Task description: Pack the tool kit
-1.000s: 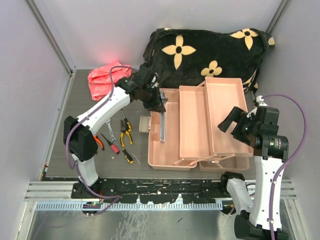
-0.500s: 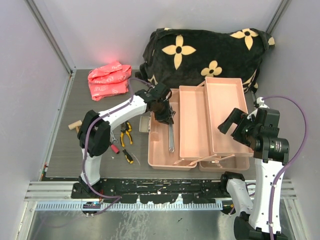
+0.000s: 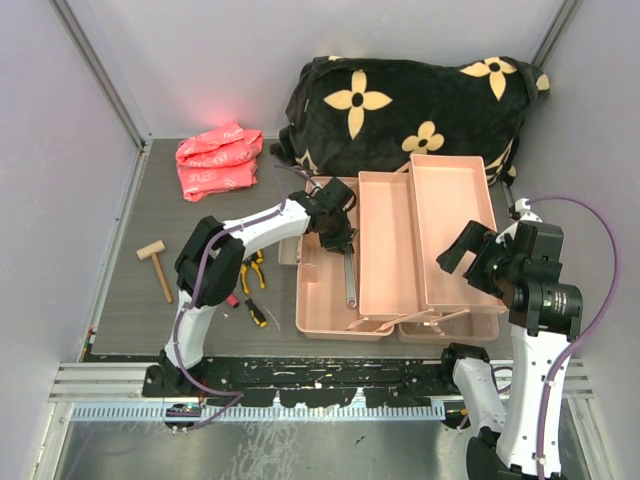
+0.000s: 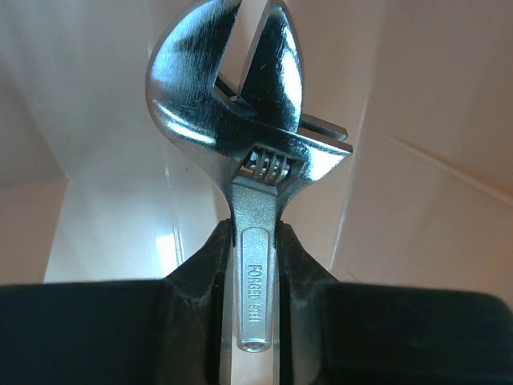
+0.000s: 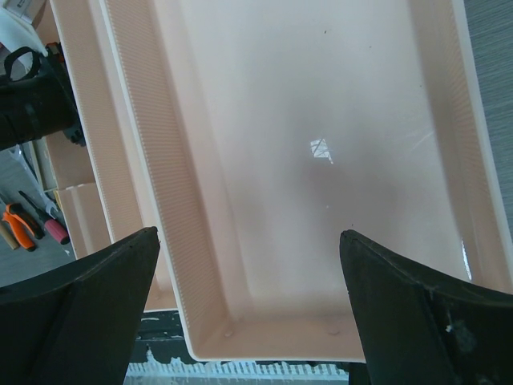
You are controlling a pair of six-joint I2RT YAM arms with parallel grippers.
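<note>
Pale grey walls [image 3: 200,60] enclose a dark grey tabletop [image 3: 118,300]; aluminium rail [image 3: 110,378] along near edge.

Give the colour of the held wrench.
The wrench is shiny silver metal, clearest in the left wrist view.

The fingers [image 4: 196,281] of my left gripper [image 4: 255,257] are black around the mirror-bright chrome of the adjustable wrench [image 4: 250,160]. Behind it is the glossy pale peach-pink of the toolbox [image 3: 318,322] and its trays [image 3: 440,200]. Further back sit a black blanket [image 3: 400,110] patterned with cream-yellow four-petal flowers and a coral-red plastic bag [image 3: 218,160]. On the dark grey, finely ribbed table [image 3: 120,300] are a pale wooden mallet [image 3: 155,265], pliers [image 3: 252,272] with orange-and-black handles and a yellow-and-black screwdriver [image 3: 256,313], while my left arm [image 3: 245,222] and right arm [image 3: 530,380] are white with black joints and a purple cable [image 3: 606,262].
</note>
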